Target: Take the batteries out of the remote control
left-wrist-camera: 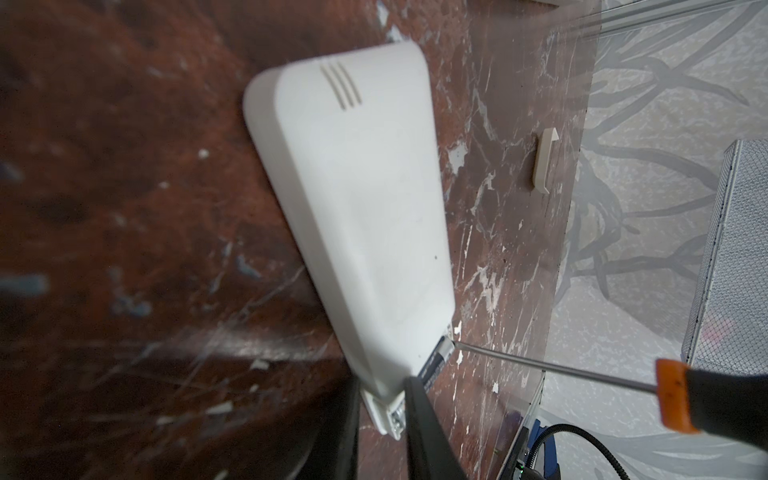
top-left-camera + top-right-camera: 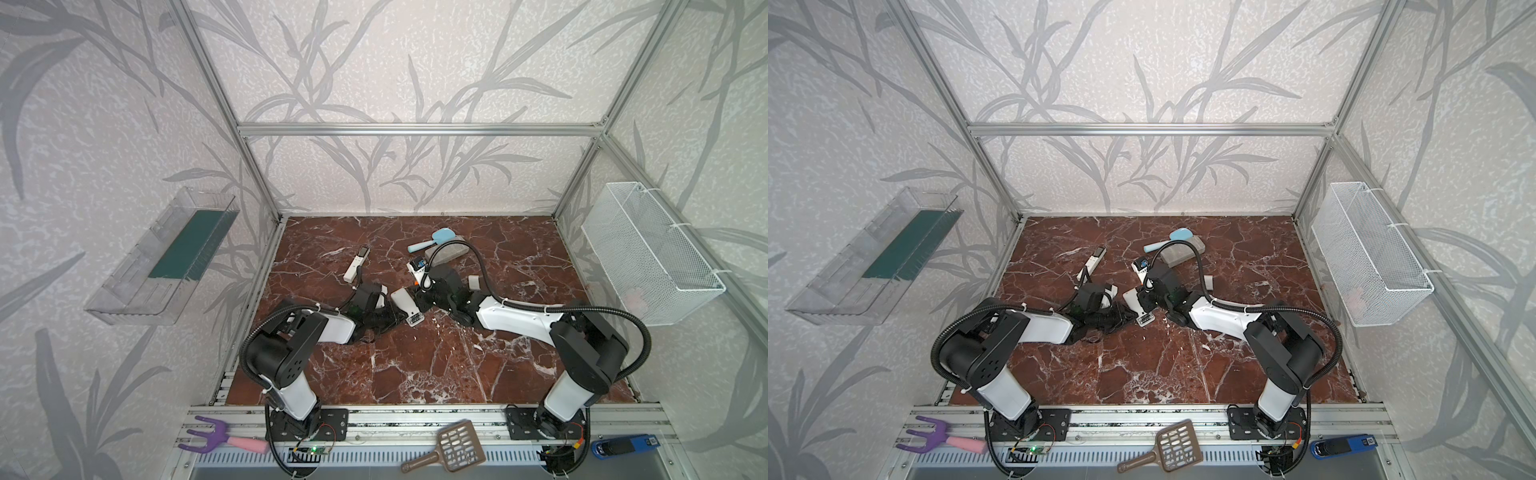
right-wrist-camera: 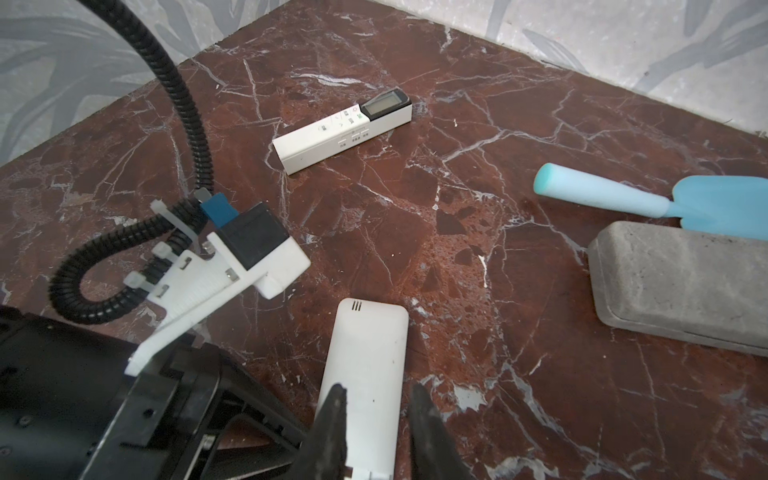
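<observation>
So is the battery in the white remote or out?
In. Left wrist view: a dark battery sits in the open end of the remote, screwdriver tip at it.

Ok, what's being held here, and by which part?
Left gripper: white remote, at its open battery end. Right gripper: apparently the screwdriver, by its orange handle.

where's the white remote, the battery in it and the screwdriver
remote (image 1: pixel 357 216), left wrist view, middle of its white back
battery (image 1: pixel 435 363), left wrist view, dark body showing in the open compartment
screwdriver (image 1: pixel 552 366), left wrist view, middle of the metal shaft
</observation>
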### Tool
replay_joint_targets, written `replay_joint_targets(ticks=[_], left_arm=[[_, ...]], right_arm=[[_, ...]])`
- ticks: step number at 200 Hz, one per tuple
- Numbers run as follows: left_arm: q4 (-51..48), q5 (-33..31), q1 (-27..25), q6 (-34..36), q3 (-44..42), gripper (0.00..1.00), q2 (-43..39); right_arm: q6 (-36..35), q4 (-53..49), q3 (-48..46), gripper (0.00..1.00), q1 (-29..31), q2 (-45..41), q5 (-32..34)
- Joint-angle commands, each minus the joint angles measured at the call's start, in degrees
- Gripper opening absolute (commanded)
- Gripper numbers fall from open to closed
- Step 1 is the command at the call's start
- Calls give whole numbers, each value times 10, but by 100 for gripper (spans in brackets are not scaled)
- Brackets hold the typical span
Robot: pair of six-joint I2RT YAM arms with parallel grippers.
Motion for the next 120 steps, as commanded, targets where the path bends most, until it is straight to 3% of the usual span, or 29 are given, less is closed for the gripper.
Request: replay_joint_targets(ticks=[1, 120], left_arm=[[-14, -5, 0, -6, 8, 22, 11], [-8, -12, -6, -17, -8, 22, 5]], right_arm=[[-4, 17, 4, 0, -2, 2, -19], [-9, 38, -37, 0, -2, 17, -39]])
